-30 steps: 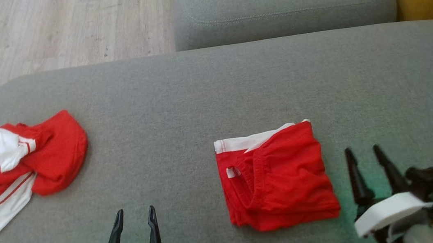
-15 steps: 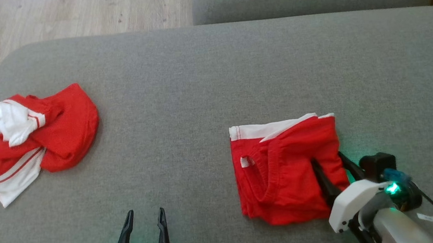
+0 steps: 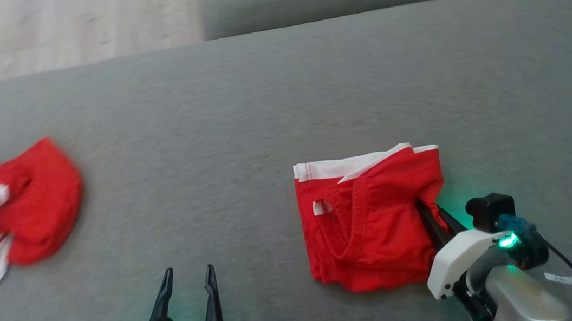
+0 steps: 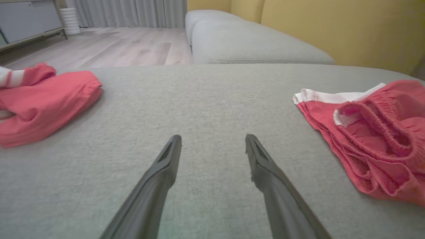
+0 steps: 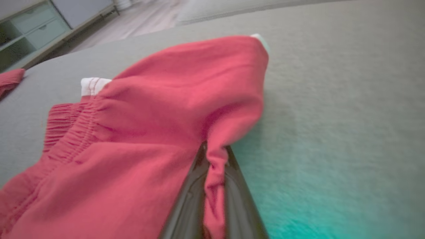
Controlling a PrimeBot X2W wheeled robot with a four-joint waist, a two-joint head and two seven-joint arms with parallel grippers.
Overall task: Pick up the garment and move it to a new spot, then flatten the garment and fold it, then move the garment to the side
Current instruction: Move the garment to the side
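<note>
Red garment [image 3: 364, 216] pinched by right pincer [image 3: 429, 208], left pincer [image 3: 189, 270] spread wide

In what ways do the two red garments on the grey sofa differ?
The folded garment lies as a compact rectangle; the crumpled garment is a loose heap. The right gripper pinches the folded garment's edge; no gripper touches the crumpled garment. Both are red with white trim.
</note>
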